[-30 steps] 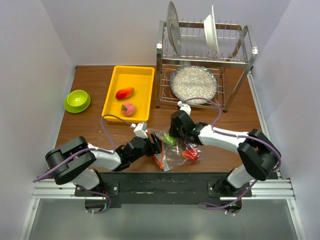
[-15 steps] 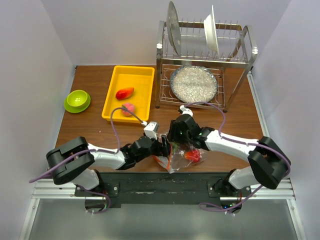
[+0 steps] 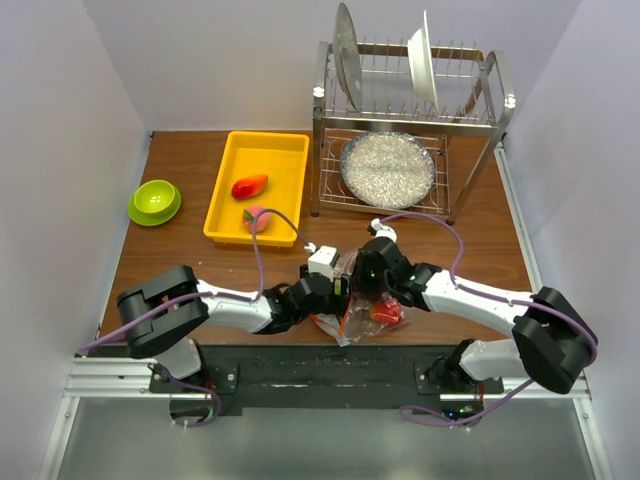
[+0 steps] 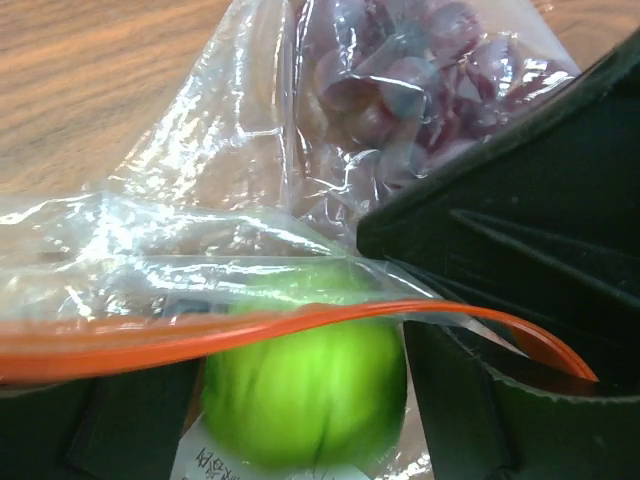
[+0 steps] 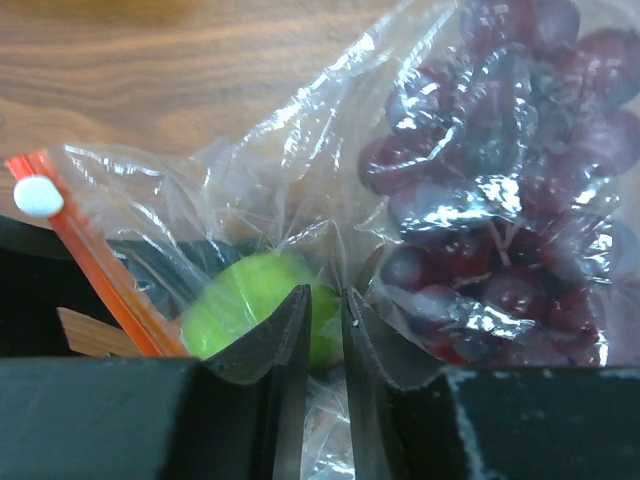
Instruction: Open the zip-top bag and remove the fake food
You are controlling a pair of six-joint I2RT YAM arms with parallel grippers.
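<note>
The zip-top bag (image 3: 352, 312) lies crinkled near the table's front edge, its orange zip strip (image 4: 200, 335) crossing the left wrist view. My left gripper (image 4: 305, 400) is open at the bag's mouth, and the green round fruit (image 4: 305, 385) fills the gap between its fingers (image 4: 500, 400). My right gripper (image 5: 322, 300) has its jaws almost together on a fold of the bag's plastic, just above the green fruit (image 5: 235, 305). Purple grapes (image 5: 500, 200) and a red tomato (image 3: 386, 312) sit inside the bag. A peach (image 3: 256, 215) and an orange-red piece (image 3: 249, 186) lie in the yellow tray (image 3: 222, 195).
A lime-green bowl (image 3: 154, 201) stands at the far left. A metal dish rack (image 3: 400, 130) with plates and a round pan fills the back right. The two grippers (image 3: 338, 290) meet closely over the bag by the front edge.
Both arms have closed in on the bag. My left gripper slid right to the bag's mouth around the green fruit. My right gripper came nearer and closed on the plastic.
</note>
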